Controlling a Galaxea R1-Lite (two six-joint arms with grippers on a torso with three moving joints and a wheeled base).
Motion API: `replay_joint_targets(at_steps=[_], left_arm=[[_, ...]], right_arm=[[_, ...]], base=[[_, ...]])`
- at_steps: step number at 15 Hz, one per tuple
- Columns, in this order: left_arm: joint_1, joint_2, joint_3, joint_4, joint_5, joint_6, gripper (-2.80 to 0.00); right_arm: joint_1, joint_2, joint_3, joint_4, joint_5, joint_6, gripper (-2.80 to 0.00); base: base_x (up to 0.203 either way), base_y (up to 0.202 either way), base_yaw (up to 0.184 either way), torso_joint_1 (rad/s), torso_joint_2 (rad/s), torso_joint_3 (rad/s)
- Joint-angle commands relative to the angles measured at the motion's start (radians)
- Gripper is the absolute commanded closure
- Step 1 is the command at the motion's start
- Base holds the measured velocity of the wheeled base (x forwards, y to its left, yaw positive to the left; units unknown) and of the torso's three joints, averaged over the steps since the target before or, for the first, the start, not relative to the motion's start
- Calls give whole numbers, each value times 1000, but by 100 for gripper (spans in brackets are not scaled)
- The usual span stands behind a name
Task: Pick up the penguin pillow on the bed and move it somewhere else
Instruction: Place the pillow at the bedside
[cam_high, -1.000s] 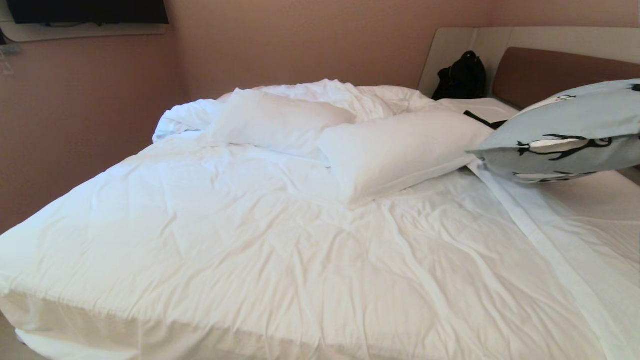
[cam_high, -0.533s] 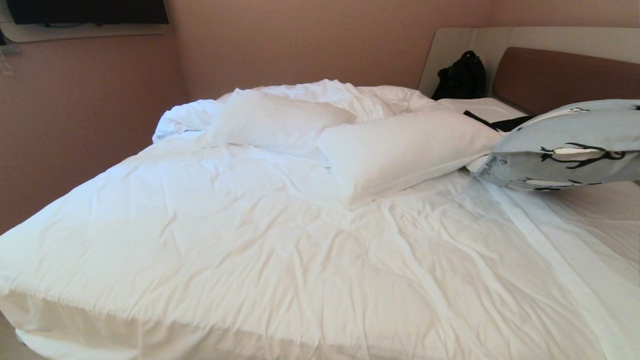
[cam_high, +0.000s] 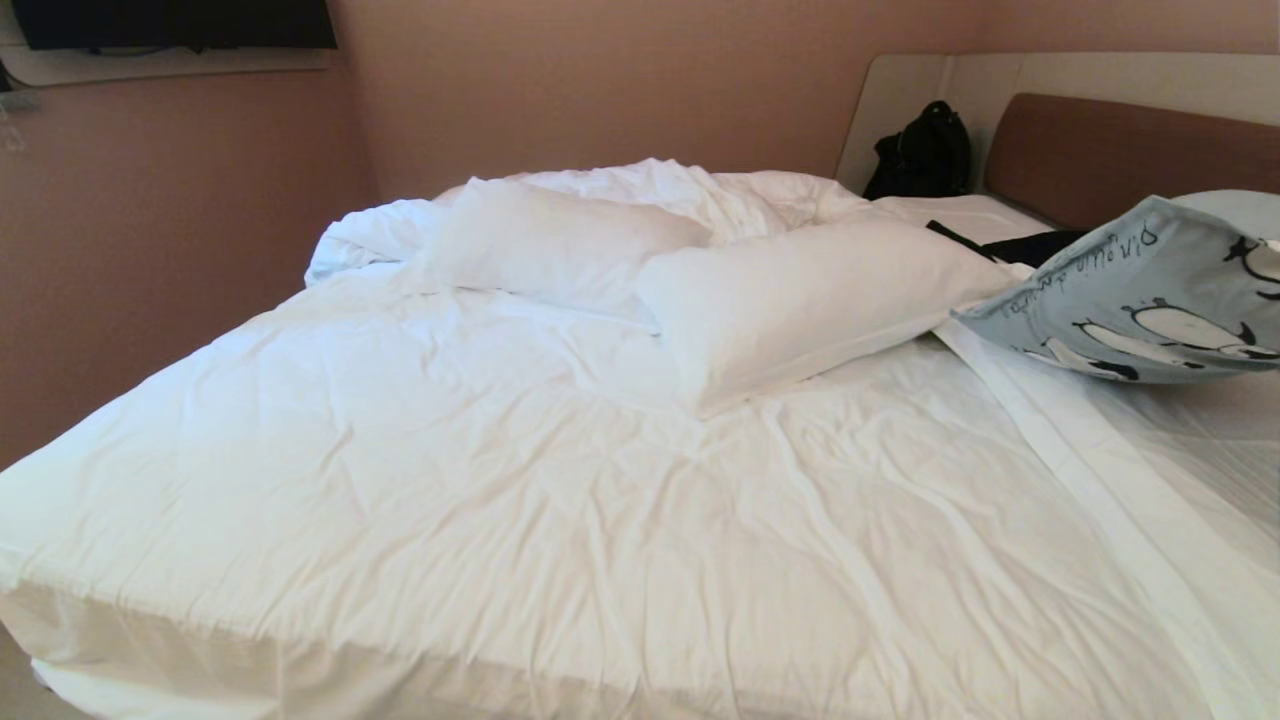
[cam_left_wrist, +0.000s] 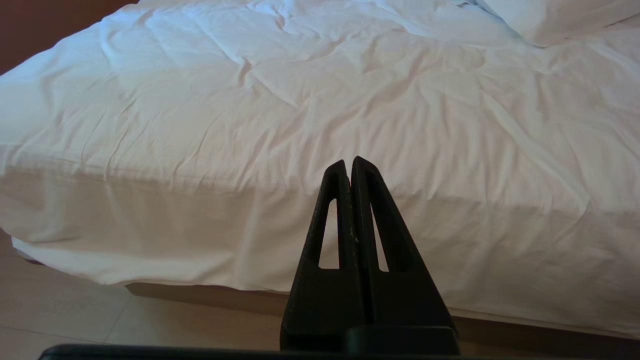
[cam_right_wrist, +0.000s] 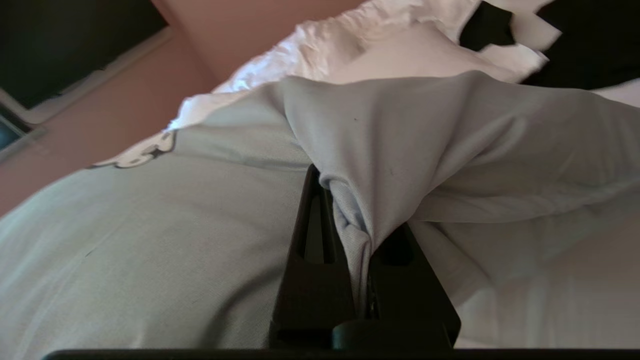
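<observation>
Pale blue-grey penguin pillow (cam_high: 1140, 300) — soft, bunched fabric pinched in the right gripper (cam_right_wrist: 357, 220) — at three o'clock over the rumpled white bed (cam_high: 520, 480); left gripper (cam_left_wrist: 350, 167) closed, empty.

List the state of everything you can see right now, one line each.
penguin pillow: pinched by the right gripper, tilted, at the bed's right side
right gripper: shut on pillow fabric
left gripper: shut, empty, near the bed's foot
bed: unmade, rumpled
two white pillows: lying on bed

The penguin pillow (cam_high: 1130, 300) is soft matt knit cloth, the bed (cam_high: 560, 500) creased matt white cotton, fingers (cam_left_wrist: 350, 210) matt black plastic
</observation>
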Motion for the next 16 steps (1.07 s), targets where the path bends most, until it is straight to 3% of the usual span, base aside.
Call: replay_joint_targets(at_steps=[1,16], left_arm=[[0,0,0,0,0,0,0],[0,0,0,0,0,0,0]], right_arm=[[-25,-3,0,-638,3,346,0],[-38,3,0,-641,2,420,0]], base=[[0,0,0,0,0,0],[0,0,0,0,0,0]])
